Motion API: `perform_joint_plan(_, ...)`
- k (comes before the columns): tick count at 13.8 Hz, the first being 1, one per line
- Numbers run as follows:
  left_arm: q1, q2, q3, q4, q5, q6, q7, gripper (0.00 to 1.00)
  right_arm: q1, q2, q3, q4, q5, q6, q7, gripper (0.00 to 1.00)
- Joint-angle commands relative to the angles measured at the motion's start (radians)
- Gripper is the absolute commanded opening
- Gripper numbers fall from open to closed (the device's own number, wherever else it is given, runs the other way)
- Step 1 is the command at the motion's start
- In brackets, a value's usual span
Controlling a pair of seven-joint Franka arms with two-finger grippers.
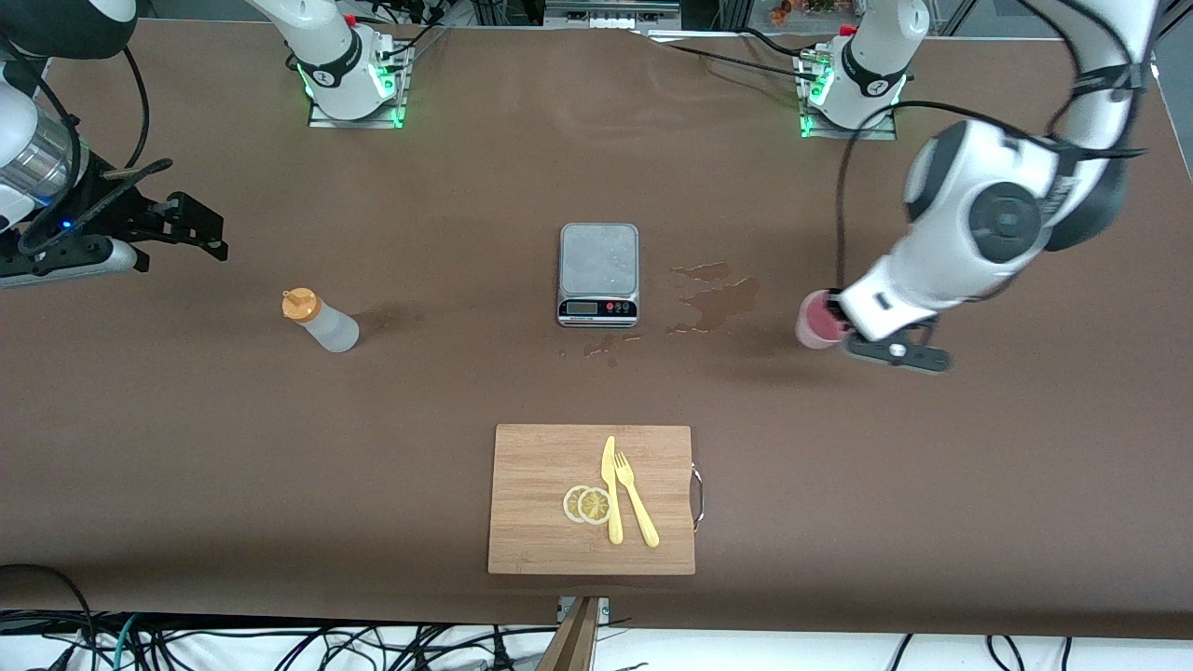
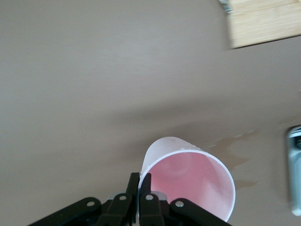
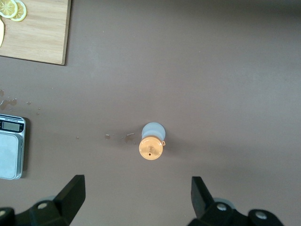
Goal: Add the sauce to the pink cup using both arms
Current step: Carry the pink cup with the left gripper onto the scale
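A brown desk carries everything. The left arm reaches down toward its own end of the desk, and the right arm hangs in the air at the other end.

A wooden cutting board lies nearest the front camera, with a yellow knife, a yellow fork and two lemon slices on it. A small kitchen scale sits farther from the camera than the board, with a wet stain beside it toward the left arm's end.

The left tool is clamped together on the rim of the pink cup, one finger inside and one outside; the cup is tipped, its mouth turned toward the wrist camera, over the desk just past the stain.

The right tool has its fingers wide apart and holds nothing, hovering above the sauce bottle. The bottle stands on the desk toward the right arm's end, well apart from the scale, its orange cap on.
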Motion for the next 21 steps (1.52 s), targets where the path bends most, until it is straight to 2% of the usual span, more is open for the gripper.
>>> perform_joint_plan(1, -0.154, 0.106, 0.007, 0.133, -0.036, -0.027, -0.244, 0.0, 0.0, 0.002, 0.002, 0.006, -0.008, -0.003, 0.007, 1.0)
perform_joint_plan(4, -0.294, 0.18, 0.006, 0.193, -0.071, 0.016, -0.419, 0.0, 0.0, 0.009, 0.002, 0.006, -0.008, -0.003, 0.007, 1.0)
perform_joint_plan(7, -0.418, 0.177, 0.007, 0.106, -0.09, 0.132, -0.631, 0.0, 0.0, 0.009, 0.002, 0.006, -0.008, -0.002, 0.007, 1.0)
perform_joint_plan(12, -0.469, 0.166, 0.007, -0.036, -0.076, 0.308, -0.685, 0.0, -0.003, 0.01, 0.002, 0.006, -0.008, -0.002, 0.01, 1.0)
perform_joint_plan(14, -0.461, 0.16, 0.007, -0.084, -0.043, 0.336, -0.685, 0.0, -0.002, 0.013, 0.002, 0.008, -0.008, 0.0, 0.01, 1.0)
perform_joint_plan(18, -0.471, 0.163, 0.007, -0.089, -0.039, 0.343, -0.7, 0.0, -0.003, 0.015, 0.002, 0.009, -0.008, 0.0, 0.01, 1.0)
perform_joint_plan(19, -0.471, 0.161, 0.006, -0.087, -0.038, 0.343, -0.726, 0.08, -0.003, 0.015, 0.002, 0.009, -0.008, 0.001, 0.01, 1.0)
perform_joint_plan(20, -0.472, 0.16, 0.006, -0.087, -0.038, 0.343, -0.73, 0.49, -0.003, 0.015, 0.002, 0.009, -0.008, 0.0, 0.01, 1.0)
perform_joint_plan(21, -0.477, 0.16, 0.006, -0.087, -0.038, 0.343, -0.73, 0.99, -0.003, 0.015, 0.002, 0.009, -0.008, 0.0, 0.01, 1.0)
